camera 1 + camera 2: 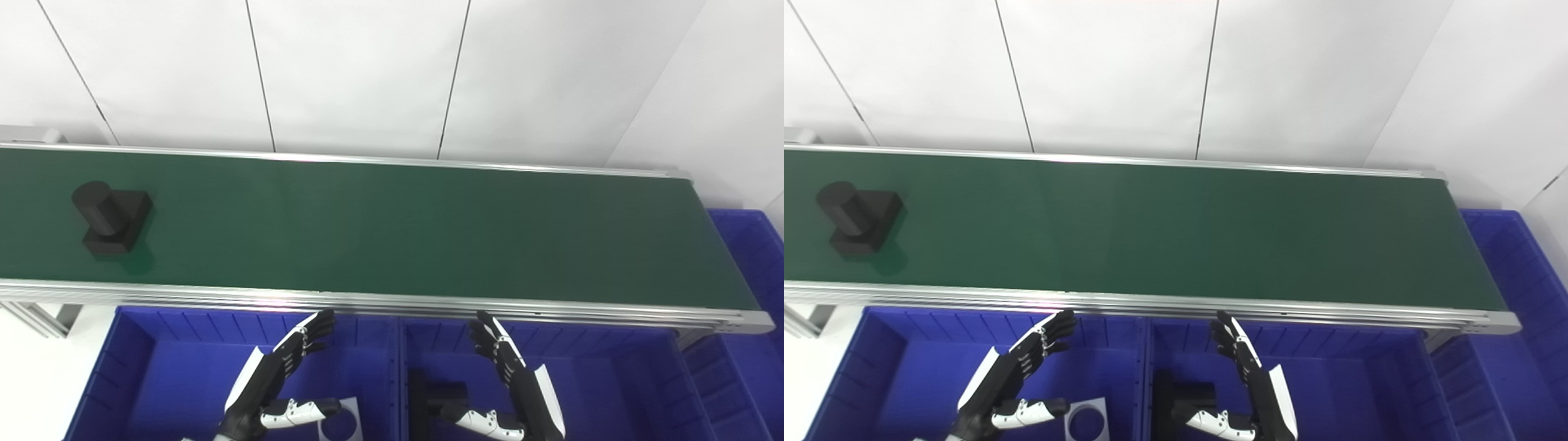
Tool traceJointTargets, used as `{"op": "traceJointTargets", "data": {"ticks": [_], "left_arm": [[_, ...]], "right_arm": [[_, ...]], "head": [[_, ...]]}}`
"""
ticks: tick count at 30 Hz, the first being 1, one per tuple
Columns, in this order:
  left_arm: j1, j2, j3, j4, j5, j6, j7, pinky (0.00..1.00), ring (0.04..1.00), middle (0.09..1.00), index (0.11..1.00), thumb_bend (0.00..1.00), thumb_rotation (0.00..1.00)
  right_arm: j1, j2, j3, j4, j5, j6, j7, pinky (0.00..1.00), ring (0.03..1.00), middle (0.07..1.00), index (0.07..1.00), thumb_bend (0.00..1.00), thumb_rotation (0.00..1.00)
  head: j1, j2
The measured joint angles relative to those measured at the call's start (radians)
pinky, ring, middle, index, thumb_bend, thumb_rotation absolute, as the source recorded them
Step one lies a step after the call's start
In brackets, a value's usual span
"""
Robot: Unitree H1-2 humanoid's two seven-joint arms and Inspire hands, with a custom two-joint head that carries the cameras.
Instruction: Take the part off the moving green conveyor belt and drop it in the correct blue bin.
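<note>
A black part (110, 217), a cylinder on a square block, lies on the green conveyor belt (392, 226) at its far left. My left hand (282, 373) is open and empty, held over the left blue bin (147, 380) below the belt's near rail. My right hand (511, 380) is open and empty over the middle blue bin (612, 386). Both hands are far from the part. The part also shows in the right eye view (857, 217).
A grey plate with a round hole (340, 422) lies in the left bin. A black part (438, 398) lies in the middle bin beside my right hand. A third blue bin (753, 257) stands past the belt's right end. A white panelled wall is behind.
</note>
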Motion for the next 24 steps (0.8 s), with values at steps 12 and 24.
{"op": "traceJointTargets", "data": {"ticks": [12,24], "left_arm": [[-0.003,0.030,-0.059,0.001,0.023,0.000,0.104,0.85,0.880,0.883,0.870,0.84,0.92],[-0.003,0.044,-0.077,0.001,0.012,0.000,0.125,0.86,0.891,0.892,0.881,0.82,0.87]], "right_arm": [[0.000,-0.011,0.003,0.001,-0.005,0.000,-0.003,0.81,0.848,0.874,0.925,0.83,0.73],[-0.002,-0.011,0.005,0.009,0.004,0.000,-0.008,0.82,0.852,0.865,0.910,0.75,0.86]], "head": [[0.005,0.000],[0.003,-0.002]]}}
